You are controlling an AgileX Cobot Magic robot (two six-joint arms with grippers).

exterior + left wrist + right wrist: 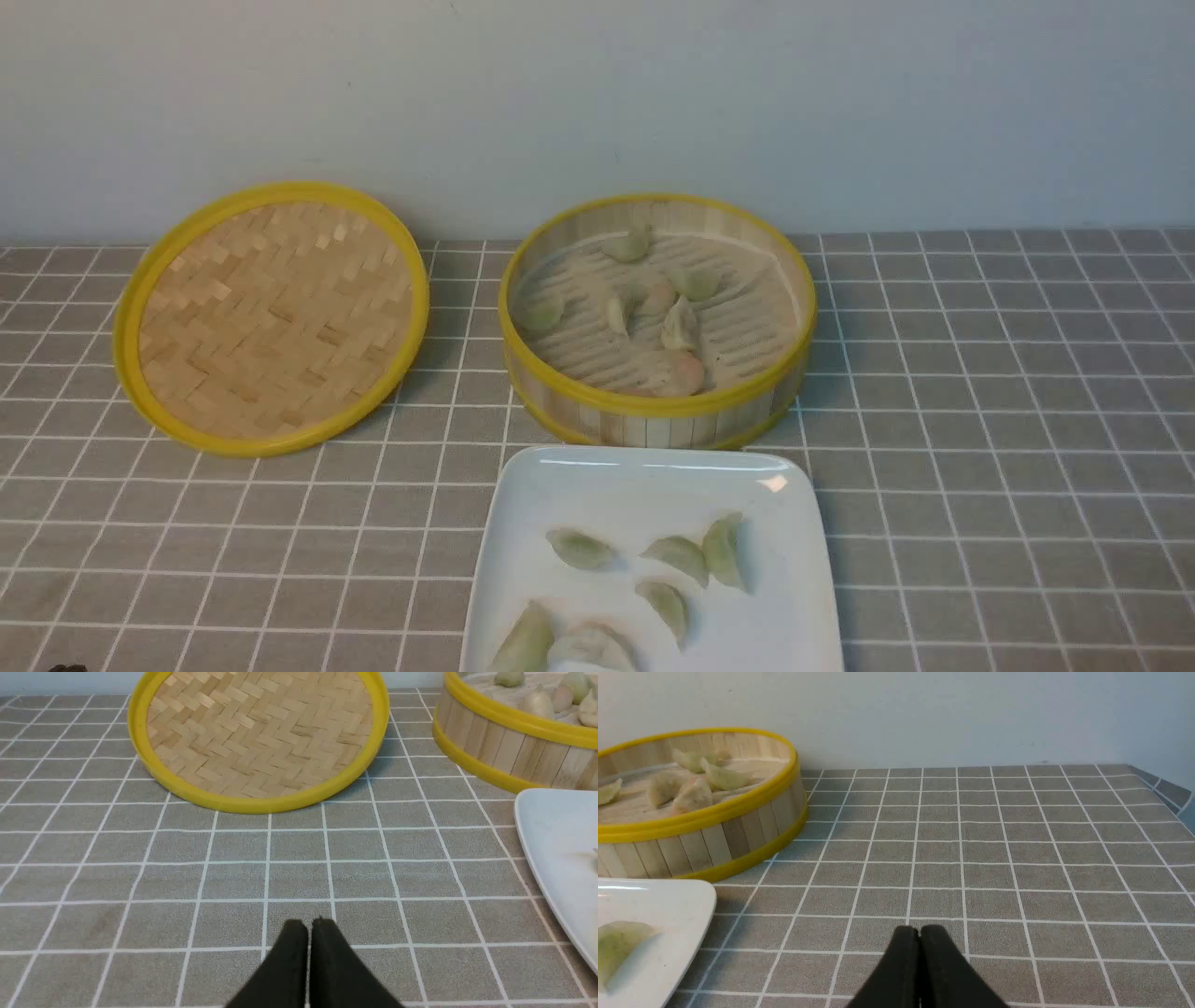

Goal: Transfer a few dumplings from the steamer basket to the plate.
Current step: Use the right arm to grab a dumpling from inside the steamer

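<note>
A grey checked cloth (980,420) covers the table, with a pale wall behind. The basket (653,406) stands at twelve o'clock from the plate (644,485). There are dumplings (680,327) in both, and the plate's near edge is cut off. The lid (271,317) is at nine o'clock from the basket. The left gripper (309,926) and the right gripper (920,933) have their fingers pressed together and hold nothing.

The plate (644,485) runs off the front view's lower edge, cutting two dumplings (526,644). Wrist views show only part of the steamer basket (691,844), the left tool (308,926) and right tool (920,931).
</note>
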